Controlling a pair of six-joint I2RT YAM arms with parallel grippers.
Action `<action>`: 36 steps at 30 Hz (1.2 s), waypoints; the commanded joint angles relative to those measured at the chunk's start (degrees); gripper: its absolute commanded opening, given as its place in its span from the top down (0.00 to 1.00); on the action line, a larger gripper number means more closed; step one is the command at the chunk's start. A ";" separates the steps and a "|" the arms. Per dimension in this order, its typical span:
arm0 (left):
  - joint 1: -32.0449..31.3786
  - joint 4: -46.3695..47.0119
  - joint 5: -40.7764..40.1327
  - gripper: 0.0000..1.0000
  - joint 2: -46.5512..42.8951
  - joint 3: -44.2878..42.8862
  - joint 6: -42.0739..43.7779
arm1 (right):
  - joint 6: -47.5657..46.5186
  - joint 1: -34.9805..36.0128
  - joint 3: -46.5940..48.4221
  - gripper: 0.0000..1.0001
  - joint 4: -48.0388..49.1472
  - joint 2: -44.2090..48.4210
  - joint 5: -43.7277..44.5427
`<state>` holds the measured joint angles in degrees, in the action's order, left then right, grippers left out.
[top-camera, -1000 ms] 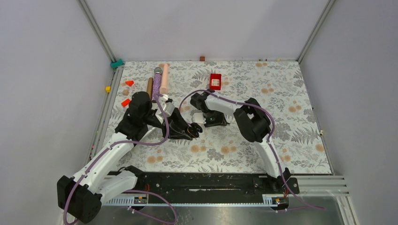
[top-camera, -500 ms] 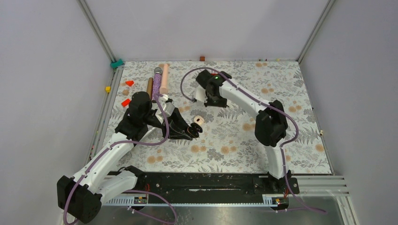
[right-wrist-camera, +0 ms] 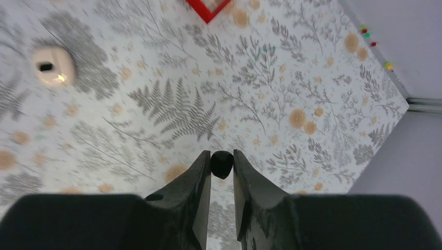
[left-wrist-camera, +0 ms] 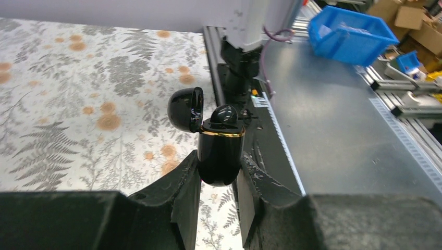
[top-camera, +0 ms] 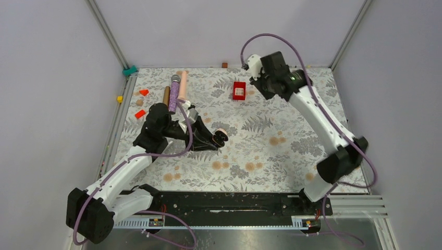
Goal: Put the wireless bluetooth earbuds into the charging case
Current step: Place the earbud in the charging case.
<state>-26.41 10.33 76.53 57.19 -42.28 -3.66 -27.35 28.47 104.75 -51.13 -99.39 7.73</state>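
Note:
My left gripper (left-wrist-camera: 219,177) is shut on a black charging case (left-wrist-camera: 220,151) and holds it upright with its lid (left-wrist-camera: 186,108) open. One black earbud (left-wrist-camera: 224,115) sits in the case's mouth. In the top view the case (top-camera: 219,138) is held high above the table's middle left. My right gripper (right-wrist-camera: 222,162) is shut on a second black earbud (right-wrist-camera: 221,163), pinched at the fingertips. It hangs high over the back of the table (top-camera: 262,83). A whitish case (right-wrist-camera: 52,66) lies on the table beside the black one (top-camera: 221,130). The whitish earbuds are not visible.
A red box (top-camera: 239,89) lies at the back middle, its corner in the right wrist view (right-wrist-camera: 208,8). A purple-handled tool (top-camera: 174,95), a pink cylinder (top-camera: 182,87) and a brown cylinder (top-camera: 167,95) lie at the back left, with small red blocks (top-camera: 139,114) nearby.
My right arm has lifted away from the case by the left gripper and swung up to the back right, carrying the black earbud. My left gripper has shifted slightly right with the black case.

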 commanded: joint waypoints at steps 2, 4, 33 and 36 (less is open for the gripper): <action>-0.13 6.07 -8.56 1.00 2.67 -1.57 -4.36 | 13.17 0.27 -9.76 0.75 14.35 15.22 -6.10; -0.11 5.81 -9.19 1.00 3.73 -2.27 -4.23 | 16.27 0.27 -11.84 0.75 16.45 18.48 -7.44; -1.07 31.09 -27.00 1.00 22.56 -4.83 -21.01 | 40.36 0.99 -28.40 0.75 40.19 31.12 -26.05; -1.27 34.97 -27.47 1.00 21.96 -2.38 -17.45 | 40.02 1.44 -27.31 0.76 40.36 30.23 -27.16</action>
<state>-27.27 36.32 52.18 79.79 -47.18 -25.43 11.90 28.97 75.88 -14.31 -68.29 -17.41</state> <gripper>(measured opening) 0.286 0.260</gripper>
